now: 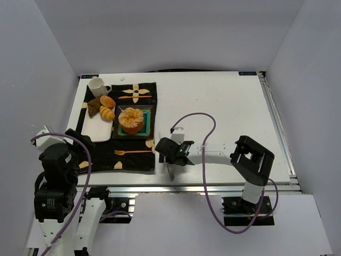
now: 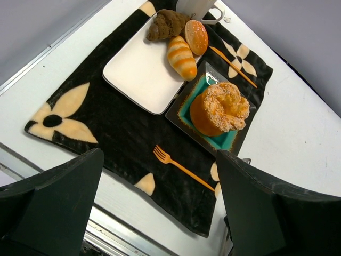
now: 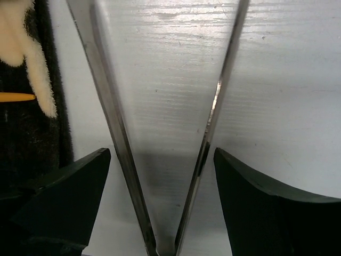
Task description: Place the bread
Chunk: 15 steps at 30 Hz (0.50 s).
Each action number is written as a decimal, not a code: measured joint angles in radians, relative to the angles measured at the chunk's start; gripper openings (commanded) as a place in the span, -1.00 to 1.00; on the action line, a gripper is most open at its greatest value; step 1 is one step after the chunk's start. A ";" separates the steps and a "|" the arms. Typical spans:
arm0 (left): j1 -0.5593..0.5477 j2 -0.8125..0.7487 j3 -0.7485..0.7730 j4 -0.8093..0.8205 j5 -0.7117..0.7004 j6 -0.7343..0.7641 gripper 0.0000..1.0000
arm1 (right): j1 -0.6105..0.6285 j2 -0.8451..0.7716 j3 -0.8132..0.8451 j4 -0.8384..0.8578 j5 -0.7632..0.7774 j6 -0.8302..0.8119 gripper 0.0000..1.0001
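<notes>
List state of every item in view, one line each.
bread: upright on the teal plate, not held
white tray: on the mat, three small pastries at its far end
mug: upright
fork: flat on the mat
left gripper: open, empty
right gripper: open, tongs between its fingers

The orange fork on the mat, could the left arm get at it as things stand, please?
Probably yes: the orange fork lies bare on the black mat, with nothing on it, and the left gripper hangs open well above the table, off to the left of it.

A white table point(image 1: 229, 117) with metal rails along its near and right edges stands enclosed by plain grey-white walls point(image 1: 170, 32) at the back and both sides, evenly lit.
</notes>
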<state>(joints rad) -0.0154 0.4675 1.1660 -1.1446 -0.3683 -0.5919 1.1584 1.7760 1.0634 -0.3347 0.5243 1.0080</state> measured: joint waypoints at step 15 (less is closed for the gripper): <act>0.000 0.002 0.043 -0.058 -0.005 0.009 0.96 | 0.019 -0.655 0.050 -0.165 0.107 -0.124 0.79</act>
<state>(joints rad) -0.0154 0.4694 1.2091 -1.2030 -0.3733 -0.5831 1.1770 1.1210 1.1137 -0.4995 0.6315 0.8841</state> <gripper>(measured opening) 0.975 0.894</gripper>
